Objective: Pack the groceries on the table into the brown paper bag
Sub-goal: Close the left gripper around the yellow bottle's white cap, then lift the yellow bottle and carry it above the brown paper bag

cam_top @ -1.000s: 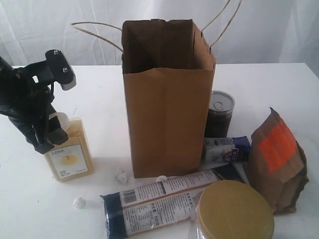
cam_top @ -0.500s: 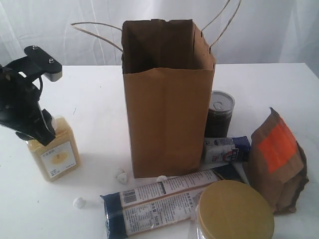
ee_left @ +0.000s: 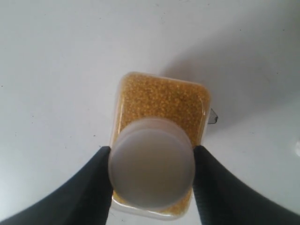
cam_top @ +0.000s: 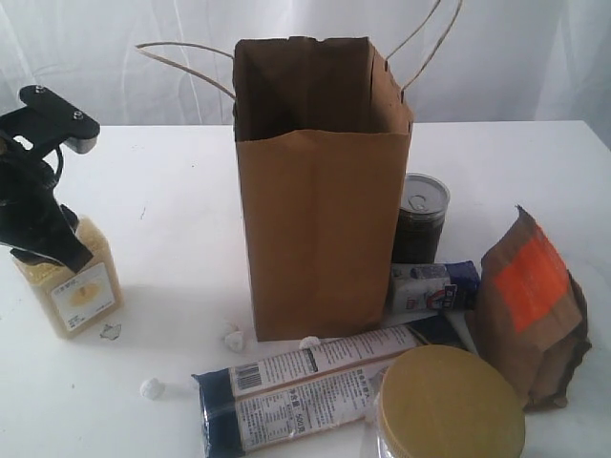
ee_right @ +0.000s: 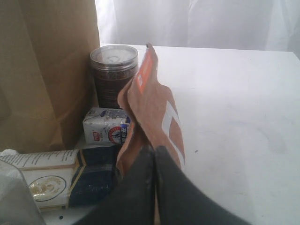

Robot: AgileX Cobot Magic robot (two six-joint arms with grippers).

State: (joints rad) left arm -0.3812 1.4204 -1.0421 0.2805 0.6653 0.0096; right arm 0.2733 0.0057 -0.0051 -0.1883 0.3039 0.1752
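While the left gripper worked at the far left of the exterior view, a wide stretch of bare table lay open between it and the brown paper bag. That arm came down from above, black wrist angled over, and its fingers were pressed against both sides of the white cap: a firm grasp on the yellow-grain bottle. It stood roughly upright, cap up, tipped a little; whether its base met the table I couldn't tell. A clear wrapper scrap lay just beside its foot, and white crumbs dotted the tabletop nearer the bag.

Centre stage, the bag stood tall, mouth wide open to the top, string handles sticking up and out. Across its front the long navy-tan packet lay flat, its long axis rising gently to the right. Things got crowded there: the gold-lidded jar sat against the packet's right end at the near edge of the view, the small blue-white packet lay on its side touching the bag, and the dark silver-lidded can stood upright behind it. Furthest right, the brown pouch stood with its top leaning left, clear table behind it. The right gripper, seen only from its wrist, was clenched tight, fingers together, pointing at the pouch.
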